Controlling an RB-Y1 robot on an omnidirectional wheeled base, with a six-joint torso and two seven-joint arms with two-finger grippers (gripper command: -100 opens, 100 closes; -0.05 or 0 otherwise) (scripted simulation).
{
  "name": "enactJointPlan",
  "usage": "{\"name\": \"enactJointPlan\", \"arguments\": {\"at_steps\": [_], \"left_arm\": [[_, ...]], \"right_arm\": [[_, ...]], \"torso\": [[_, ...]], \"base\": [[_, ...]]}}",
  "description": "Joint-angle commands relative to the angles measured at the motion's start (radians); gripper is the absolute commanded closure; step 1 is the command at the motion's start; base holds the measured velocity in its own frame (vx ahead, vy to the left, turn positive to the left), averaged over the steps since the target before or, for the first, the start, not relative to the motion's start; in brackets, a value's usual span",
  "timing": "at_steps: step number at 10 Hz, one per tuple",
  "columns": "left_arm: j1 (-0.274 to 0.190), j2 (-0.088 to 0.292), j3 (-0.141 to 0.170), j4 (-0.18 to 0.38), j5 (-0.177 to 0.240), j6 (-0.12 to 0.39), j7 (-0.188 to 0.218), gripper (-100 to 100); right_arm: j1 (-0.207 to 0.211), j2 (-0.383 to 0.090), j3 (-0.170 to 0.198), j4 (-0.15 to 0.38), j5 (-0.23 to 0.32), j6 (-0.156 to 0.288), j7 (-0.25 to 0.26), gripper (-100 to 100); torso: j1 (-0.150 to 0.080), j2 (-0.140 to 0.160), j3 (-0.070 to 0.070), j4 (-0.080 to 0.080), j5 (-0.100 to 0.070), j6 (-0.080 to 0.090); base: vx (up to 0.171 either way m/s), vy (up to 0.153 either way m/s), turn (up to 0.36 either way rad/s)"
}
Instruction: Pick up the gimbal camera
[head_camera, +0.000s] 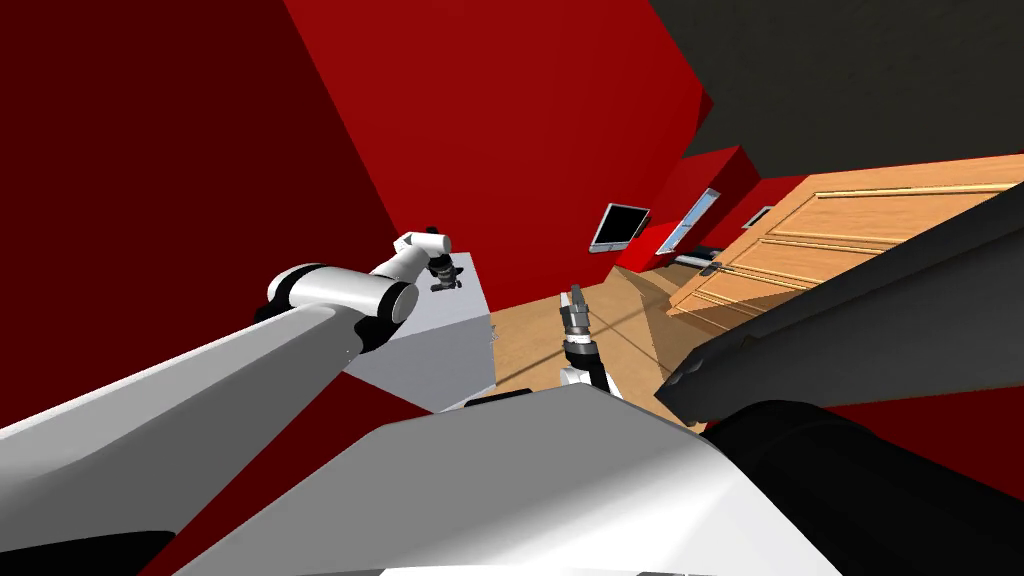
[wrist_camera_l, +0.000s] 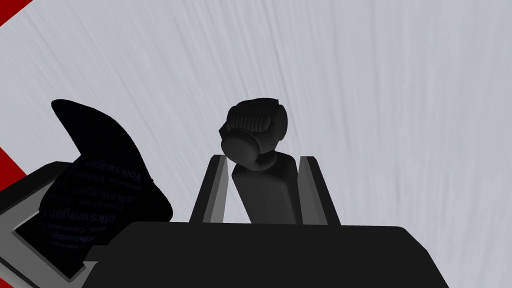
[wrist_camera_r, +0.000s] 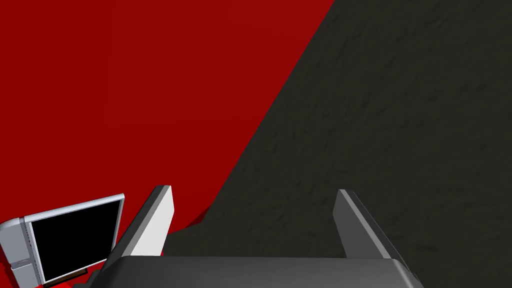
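The gimbal camera (wrist_camera_l: 255, 130) is a dark stick with a round head. Its handle stands between the fingers of my left gripper (wrist_camera_l: 262, 159), which is shut on its sides. Behind it lies the pale grey table top (wrist_camera_l: 380, 90). In the head view the left gripper (head_camera: 445, 280) reaches out over the far part of the grey table (head_camera: 440, 335), with the camera a small dark shape at its tip. My right gripper (head_camera: 575, 298) hovers over the wooden floor ahead of my chest, and its fingers (wrist_camera_r: 160, 220) stand open with nothing between them.
A black pouch with printed lettering (wrist_camera_l: 100, 195) lies on a grey-rimmed flat thing beside the camera. A wooden door (head_camera: 850, 235) stands at the right, with a dark screen (head_camera: 620, 225) on the red wall. A dark slab (head_camera: 850, 310) crosses the right side.
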Motion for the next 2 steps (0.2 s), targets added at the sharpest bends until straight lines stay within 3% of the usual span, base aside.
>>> {"name": "enactJointPlan", "arguments": {"at_steps": [1,2], "left_arm": [[0.0,0.0,0.0,0.0,0.0,0.0,0.0,100],[0.003,0.0,0.0,-0.008,0.001,0.006,0.001,0]], "right_arm": [[0.0,0.0,0.0,0.0,0.0,0.0,0.0,0],[0.0,0.0,0.0,0.0,0.0,0.0,0.0,0]], "torso": [[0.0,0.0,0.0,0.0,0.0,0.0],[0.002,0.001,0.0,0.0,0.0,0.0]], "base": [[0.005,-0.018,-0.003],[0.0,0.0,0.0]]}}
